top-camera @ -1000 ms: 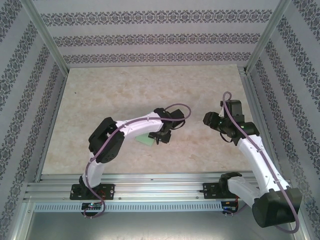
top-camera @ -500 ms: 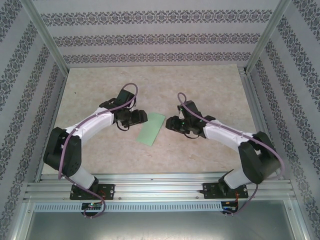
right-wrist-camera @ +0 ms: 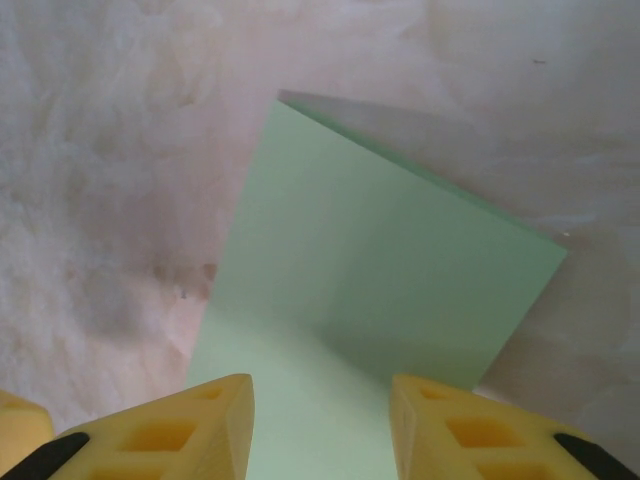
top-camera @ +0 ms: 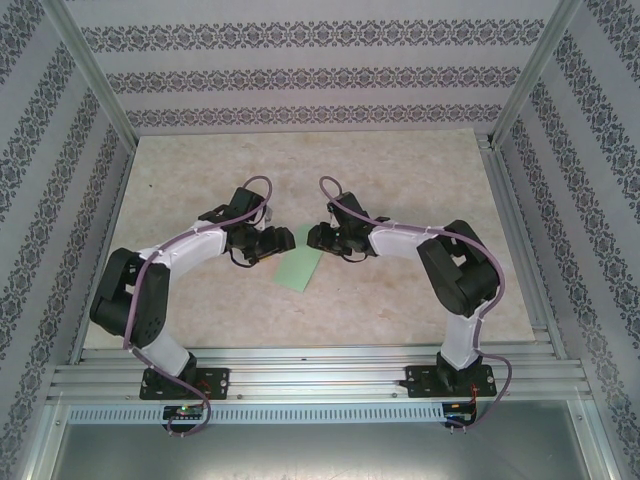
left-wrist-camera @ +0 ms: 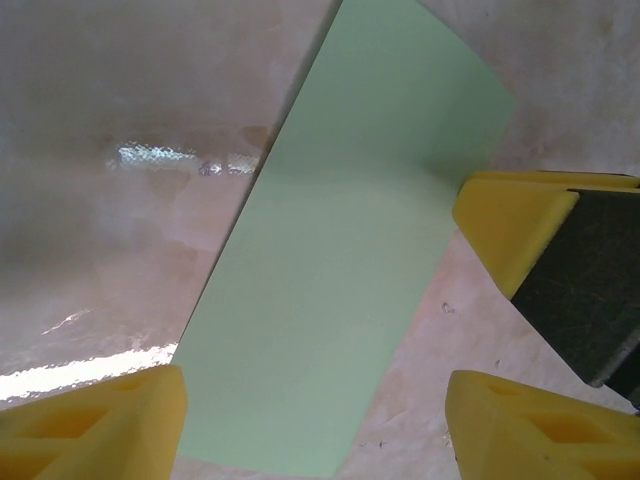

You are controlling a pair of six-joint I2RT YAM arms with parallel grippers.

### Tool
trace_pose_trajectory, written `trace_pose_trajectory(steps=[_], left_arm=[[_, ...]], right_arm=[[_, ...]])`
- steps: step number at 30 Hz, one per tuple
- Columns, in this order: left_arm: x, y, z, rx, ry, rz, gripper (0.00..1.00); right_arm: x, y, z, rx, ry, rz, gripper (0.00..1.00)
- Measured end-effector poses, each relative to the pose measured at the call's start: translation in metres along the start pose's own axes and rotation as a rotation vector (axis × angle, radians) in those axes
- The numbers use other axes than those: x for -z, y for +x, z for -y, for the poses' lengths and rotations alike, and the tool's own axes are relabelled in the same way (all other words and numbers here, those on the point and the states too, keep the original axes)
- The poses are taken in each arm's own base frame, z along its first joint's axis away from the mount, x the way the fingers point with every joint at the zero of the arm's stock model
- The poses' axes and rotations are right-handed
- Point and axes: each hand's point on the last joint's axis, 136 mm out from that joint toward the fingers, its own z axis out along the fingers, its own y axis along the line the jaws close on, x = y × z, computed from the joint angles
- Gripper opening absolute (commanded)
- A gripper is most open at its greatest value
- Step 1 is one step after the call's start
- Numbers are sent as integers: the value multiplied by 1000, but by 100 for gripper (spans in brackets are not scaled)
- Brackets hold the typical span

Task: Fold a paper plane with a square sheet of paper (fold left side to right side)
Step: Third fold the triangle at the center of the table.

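Starting at the near edge: a second ago the right arm (top-camera: 455, 275) was parked out at the right of the frame and the left arm (top-camera: 175, 255) was hunched over the paper. Now both elbows are tucked back and the two wrists have swung in to face each other mid-frame.

The green sheet (top-camera: 303, 268) is lying flat on the table (top-camera: 400, 170), dead centre, as a narrow slanted strip. So the left-to-right fold looks done to me, and the left arm has let go and backed off it. My guess is they're lining up for the next crease at the strip's upper end.

The left fingers (top-camera: 283, 240) and right fingers (top-camera: 312, 237) sit just above that end, tips close together. From the top you can't really judge the gaps.

That's where the wrist cams help. The left wrist one shows its fingers (left-wrist-camera: 100, 425) spread wide in the bottom corners with the strip (left-wrist-camera: 340, 280) running up between them, nothing pinched. Another yellow finger (left-wrist-camera: 510, 230) pokes in at the middle right, touching the strip's edge or nearly. I take it for the right arm's.

The right wrist cam shows its fingers (right-wrist-camera: 200, 430) parted a moderate amount, holding nothing, with green showing in the gap. It also shows something the overhead misses: the far part of the paper (right-wrist-camera: 400, 270) seems to lift slightly past a faint bend, throwing a shadow along its top edge.
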Motion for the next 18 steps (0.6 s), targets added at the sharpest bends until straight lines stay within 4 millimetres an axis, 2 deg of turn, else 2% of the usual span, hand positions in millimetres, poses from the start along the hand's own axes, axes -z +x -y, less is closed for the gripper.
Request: trace_pose_trajectory(steps=[6, 18], left_arm=[[-15, 2, -9, 17, -19, -33, 72], [-37, -4, -14, 33, -34, -66, 71]], right_arm=[[-7, -3, 18, -14, 13, -19, 40], [-13, -12, 16, 13, -34, -41, 38]])
